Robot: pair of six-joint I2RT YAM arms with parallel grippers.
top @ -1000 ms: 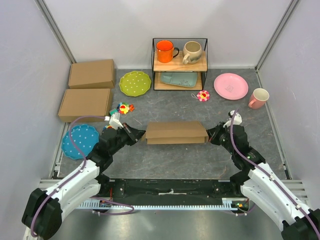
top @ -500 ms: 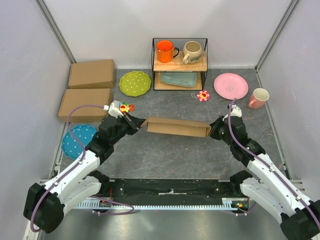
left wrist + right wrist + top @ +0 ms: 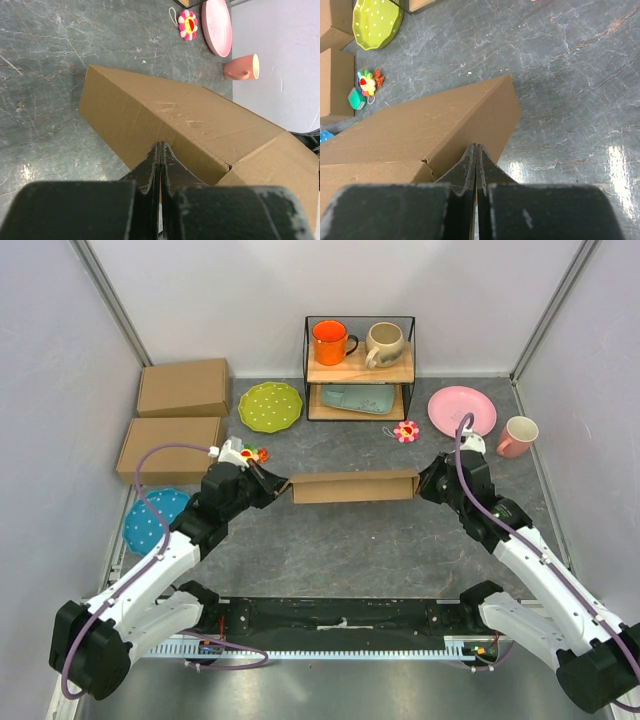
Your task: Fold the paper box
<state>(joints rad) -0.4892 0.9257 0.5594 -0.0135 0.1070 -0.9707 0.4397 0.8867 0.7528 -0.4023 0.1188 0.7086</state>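
Left gripper [image 3: 281,486] and right gripper [image 3: 424,483], each with fingers pressed together, hold up opposite ends of the box [image 3: 352,486] above the middle of the table [image 3: 330,550]; both should probably push evenly along one line, so it neither buckles nor slips.

Light: bright, even and overhead, with colours clear across the top view.
Shadows: a soft, faint dark patch lies on the table [image 3: 350,550] beside the paper box [image 3: 352,486].
Glare: white sheen marks the tabletop, strongest in the right wrist view.
Focus: the left gripper [image 3: 160,147] and right gripper [image 3: 476,149] loom dark and blurred.
Distortion: the wrist views stretch the box toward the frame edges.
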